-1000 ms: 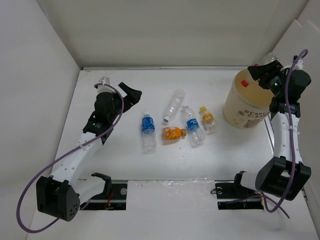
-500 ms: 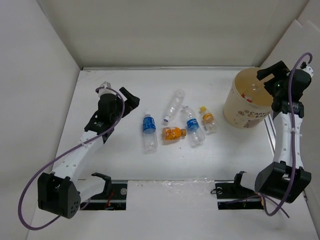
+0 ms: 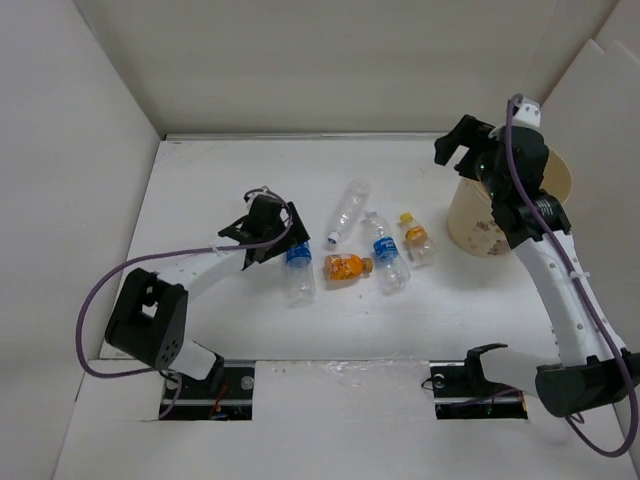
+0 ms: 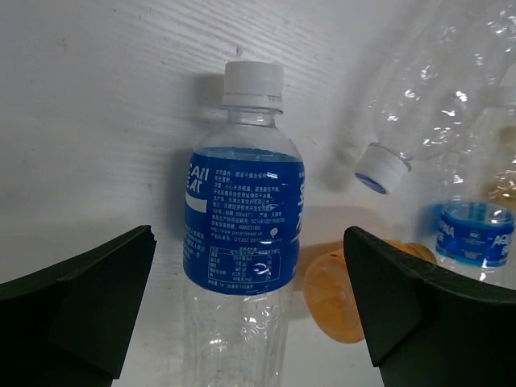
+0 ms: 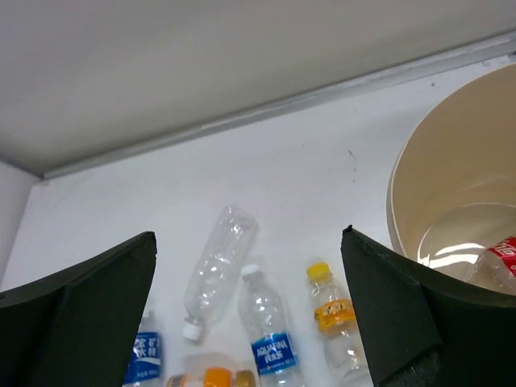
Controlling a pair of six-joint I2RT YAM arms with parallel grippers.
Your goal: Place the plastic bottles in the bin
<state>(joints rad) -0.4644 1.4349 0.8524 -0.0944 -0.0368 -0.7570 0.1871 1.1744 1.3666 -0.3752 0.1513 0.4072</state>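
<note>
Several plastic bottles lie mid-table: a blue-labelled one (image 3: 297,262), a plain clear one (image 3: 347,208), a second blue-labelled one (image 3: 385,252), an orange-filled one (image 3: 345,266) and a yellow-capped one (image 3: 415,238). My left gripper (image 3: 272,240) stands open just left of the first blue-labelled bottle (image 4: 242,218), whose body lies between the left gripper's (image 4: 248,230) fingers without touching them. The tan bin (image 3: 495,228) stands at the right. A red-labelled bottle (image 5: 500,262) lies inside the bin (image 5: 439,185). My right gripper (image 3: 462,150) hangs open and empty above the bin's left rim.
White walls close in the table at the back and both sides. The bin sits close to the right wall. In the right wrist view the clear bottle (image 5: 216,266) and yellow-capped bottle (image 5: 334,322) lie below the right gripper (image 5: 248,235).
My right gripper opened and swung left off the bin; the red-labelled bottle is now inside. My left arm swung right and down to the blue-labelled bottle.
</note>
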